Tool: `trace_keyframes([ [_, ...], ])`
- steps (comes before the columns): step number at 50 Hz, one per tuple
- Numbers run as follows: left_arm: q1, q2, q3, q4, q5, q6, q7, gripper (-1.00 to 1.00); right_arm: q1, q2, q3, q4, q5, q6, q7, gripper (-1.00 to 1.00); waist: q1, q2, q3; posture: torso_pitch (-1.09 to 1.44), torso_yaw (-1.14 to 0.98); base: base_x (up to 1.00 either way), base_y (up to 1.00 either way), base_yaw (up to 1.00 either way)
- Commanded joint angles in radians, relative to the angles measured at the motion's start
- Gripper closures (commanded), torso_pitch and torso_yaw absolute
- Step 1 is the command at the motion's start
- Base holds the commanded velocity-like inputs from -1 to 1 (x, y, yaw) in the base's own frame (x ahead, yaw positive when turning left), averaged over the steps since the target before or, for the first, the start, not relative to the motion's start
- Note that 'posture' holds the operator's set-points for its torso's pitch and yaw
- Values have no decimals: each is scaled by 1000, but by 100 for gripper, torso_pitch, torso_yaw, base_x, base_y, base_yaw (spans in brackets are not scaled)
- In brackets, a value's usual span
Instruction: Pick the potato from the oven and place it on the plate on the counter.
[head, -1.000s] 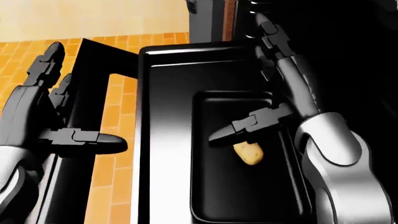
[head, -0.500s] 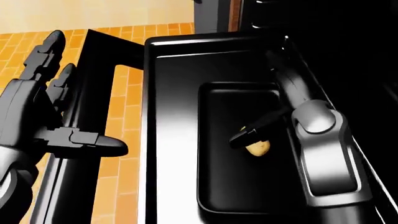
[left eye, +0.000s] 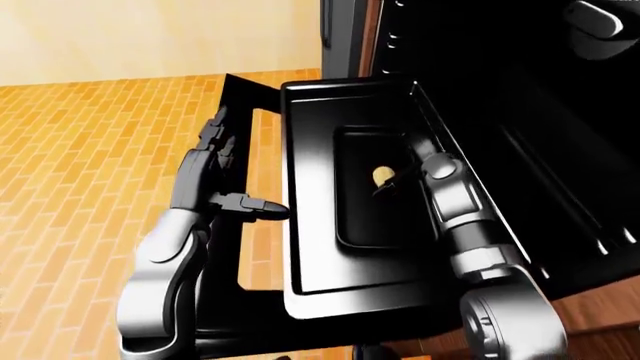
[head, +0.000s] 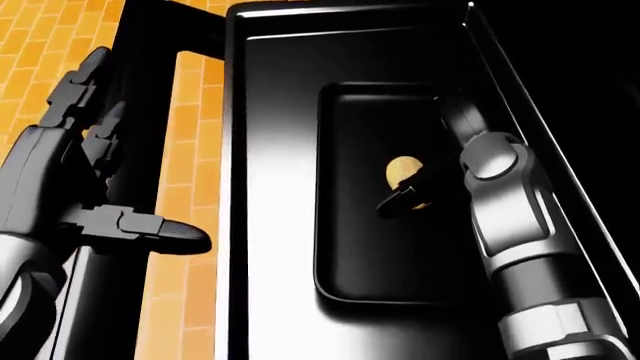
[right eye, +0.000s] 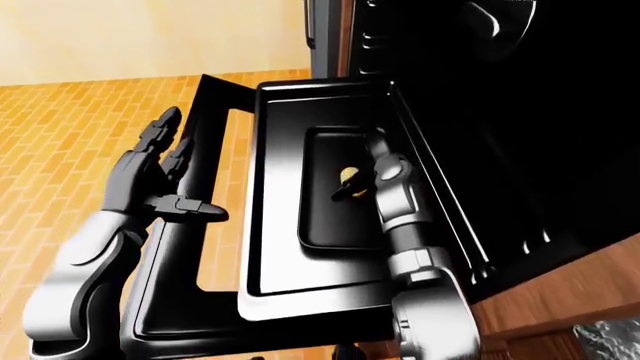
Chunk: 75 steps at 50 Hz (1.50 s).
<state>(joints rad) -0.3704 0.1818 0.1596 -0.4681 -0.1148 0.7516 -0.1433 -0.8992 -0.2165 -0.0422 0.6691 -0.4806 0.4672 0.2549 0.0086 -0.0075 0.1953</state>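
The yellow-brown potato (head: 403, 172) lies in a black baking tray (head: 345, 247) on the pulled-out oven shelf (head: 270, 150). My right hand (head: 412, 191) reaches down into the tray from the right and is at the potato. One dark finger (head: 396, 201) lies against the potato's lower edge. The other fingers are lost against the black tray, so I cannot see whether they close round it. My left hand (head: 120, 165) hovers open over the lowered oven door (left eye: 240, 247), to the left of the shelf, holding nothing. The plate is not in view.
The dark oven cavity (left eye: 520, 112) fills the right of the eye views. Orange brick floor (left eye: 90, 150) lies to the left and shows through the door's window. A wooden cabinet front (right eye: 570, 292) is at the bottom right.
The camera has tipped lower and closer over the shelf. My right hand has dropped from above the potato down to it. The left hand has held its pose.
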Motion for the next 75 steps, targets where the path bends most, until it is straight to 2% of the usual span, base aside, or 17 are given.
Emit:
trace_keyframes([
  [1,-24,8,8,-41,-2,-29,0,-100,-43,-18,-7,-38,-4,-36,-19,-100,-1,3,-29,34,0,0,0,0],
  [19,-32,13,12,-62,-2,-12,-6,-100,-61,-23,-6,-27,-7,-49,-20,-100,0,-3,36,52,0,0,0,0],
  [34,-160,63,48,-125,-63,133,31,-100,-73,-21,-6,-1,-3,-68,-30,-100,5,-6,90,67,0,0,0,0],
  [49,-151,72,38,-117,-75,114,40,-100,-100,-21,-3,44,-3,-88,-41,-100,13,-9,127,82,0,0,0,0],
  [65,-139,68,38,-123,-72,107,33,-100,-134,-16,20,206,-79,-168,-92,-100,18,-9,140,98,0,0,0,0],
  [73,-136,68,40,-120,-70,102,31,-100,-130,-14,31,280,-113,-211,-126,-100,21,-6,132,106,0,0,0,0],
  [74,-134,67,39,-116,-68,96,31,-100,-131,-13,27,287,-112,-217,-129,-91,21,-6,131,107,0,0,0,0],
  [75,-134,66,38,-111,-67,90,31,-100,-131,-13,27,287,-114,-218,-130,-91,22,-6,130,108,0,0,0,0],
])
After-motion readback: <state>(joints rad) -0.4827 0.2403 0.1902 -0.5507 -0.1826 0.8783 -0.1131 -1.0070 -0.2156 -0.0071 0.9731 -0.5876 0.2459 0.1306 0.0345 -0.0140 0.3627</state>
